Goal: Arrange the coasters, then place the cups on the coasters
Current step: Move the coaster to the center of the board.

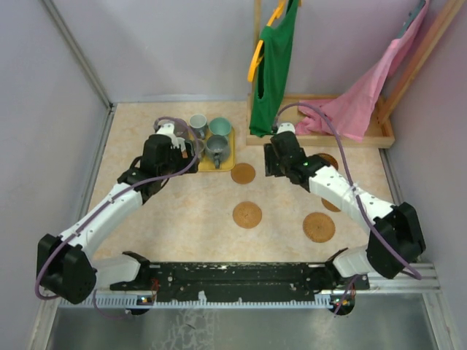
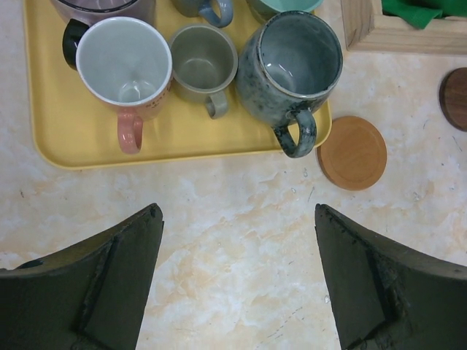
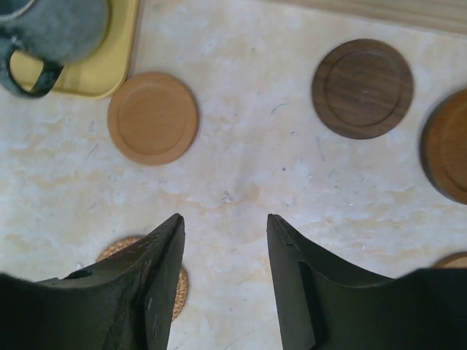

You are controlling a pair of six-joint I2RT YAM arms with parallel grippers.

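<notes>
Several cups stand on the yellow tray [image 2: 80, 138]: a reddish-handled one with a pale inside [image 2: 124, 62], a small grey one [image 2: 204, 64], a dark grey-blue mug [image 2: 295, 69] and a teal one [image 1: 220, 127]. My left gripper [image 2: 237, 211] [image 1: 191, 151] hovers open over bare table just in front of the tray. Coasters lie apart: a tan one [image 3: 153, 117] [image 1: 243, 173] beside the tray, a dark one [image 3: 363, 88], a brown one [image 3: 449, 146], and woven ones [image 1: 247, 214] [image 1: 319, 227]. My right gripper [image 3: 225, 219] [image 1: 271, 162] hangs above the table, its jaws partly apart with nothing between them.
A wooden frame [image 1: 379, 135] sits at the back right, with a green garment [image 1: 273, 65] and a pink cloth [image 1: 357, 102] hanging over it. Grey walls close in the table on the left, right and back.
</notes>
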